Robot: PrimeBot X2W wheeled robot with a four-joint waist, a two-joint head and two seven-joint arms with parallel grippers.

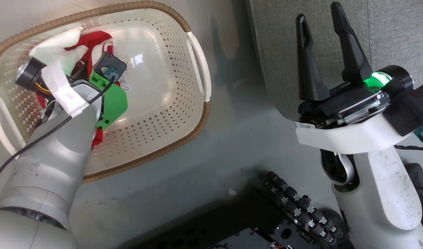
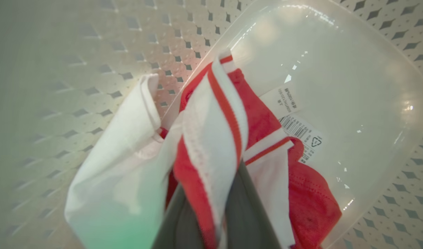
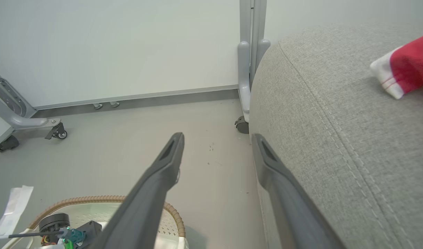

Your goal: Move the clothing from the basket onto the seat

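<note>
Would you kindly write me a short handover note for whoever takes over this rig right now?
Left hand: shut on the clothing, down in the basket.
Right hand: open, empty, by the edge of the seat.
Done: one red piece lies on the seat.
Left: lift the gripped clothing out, carry it to the seat, release.

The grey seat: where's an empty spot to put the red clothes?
The seat is bare from the stitched seam along its rounded edge across to the red garment lying on it; that spot is free. The open right gripper hovers by that edge.
</note>
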